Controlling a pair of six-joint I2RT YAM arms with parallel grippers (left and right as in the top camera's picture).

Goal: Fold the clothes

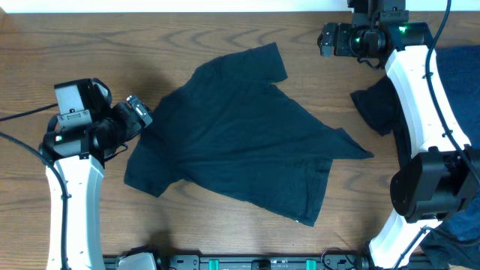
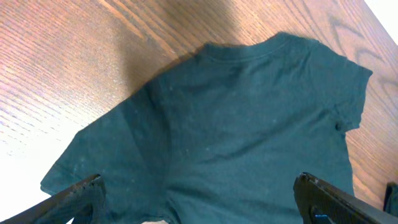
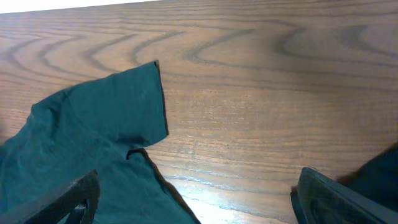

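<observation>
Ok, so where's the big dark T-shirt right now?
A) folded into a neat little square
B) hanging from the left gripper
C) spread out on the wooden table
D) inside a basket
C: the T-shirt lies spread out and a bit rumpled on the wooden table, and the left gripper at its edge is open, holding nothing.

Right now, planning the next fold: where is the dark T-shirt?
In the overhead view the T-shirt lies spread mid-table, one side beside the left gripper, a sleeve reaching toward the right gripper at the far edge.
</observation>
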